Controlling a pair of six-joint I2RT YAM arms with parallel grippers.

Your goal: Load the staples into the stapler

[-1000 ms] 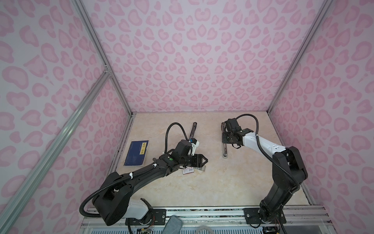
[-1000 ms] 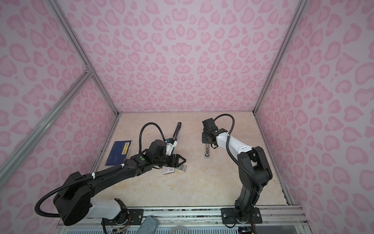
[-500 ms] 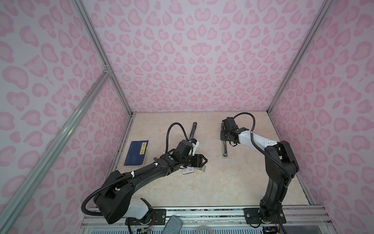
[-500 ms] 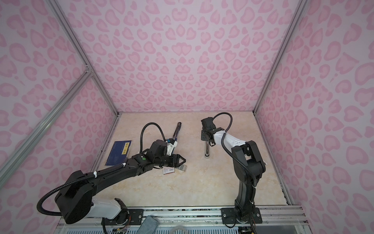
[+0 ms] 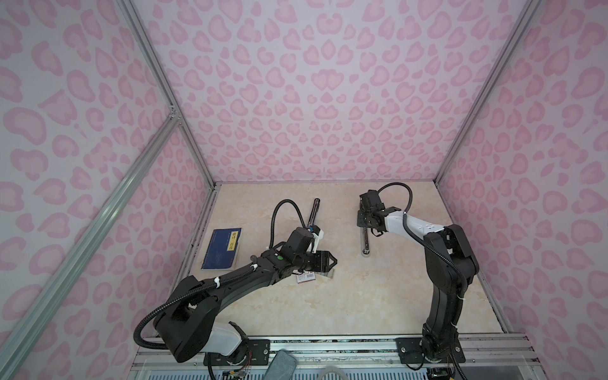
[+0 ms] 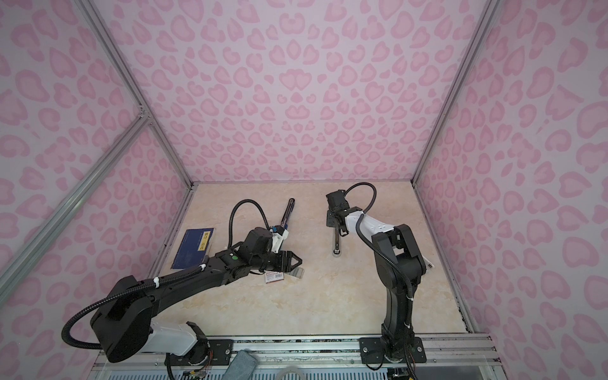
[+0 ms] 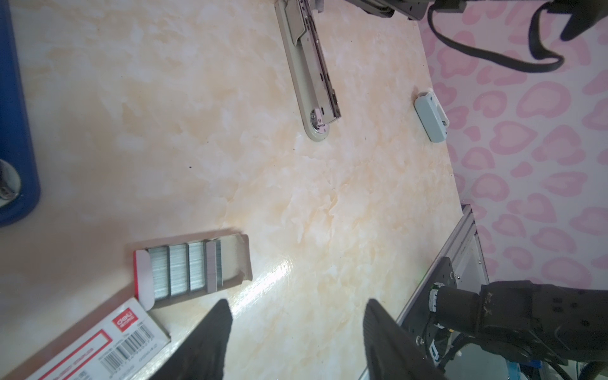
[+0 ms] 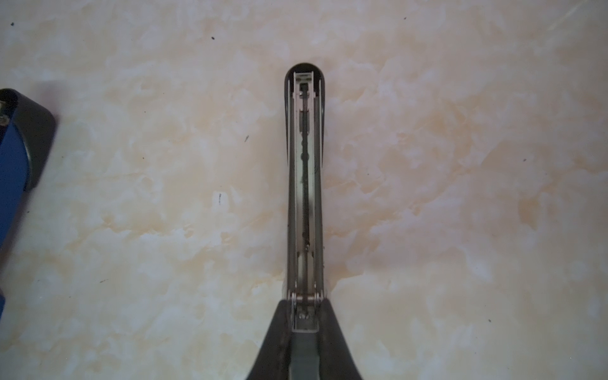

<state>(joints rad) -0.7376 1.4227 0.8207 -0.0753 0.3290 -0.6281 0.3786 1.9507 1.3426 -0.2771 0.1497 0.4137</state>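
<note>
The stapler lies opened on the table, and its grey metal magazine channel shows bare. My right gripper is shut on its hinge end, seen in both top views. The staples are grey strips in a small open tray, next to the white box sleeve with a red label. My left gripper hangs part open well above the table. The tray lies beside one finger, outside the jaws.
A dark blue booklet lies by the left wall. A long black and blue object lies behind the left wrist. A small grey block sits at the right wall's foot. Metal rails edge the front.
The right arm's elbow has swung inward and up while its gripper stays on the stapler. The stapler, the tray and the left arm have not moved.
</note>
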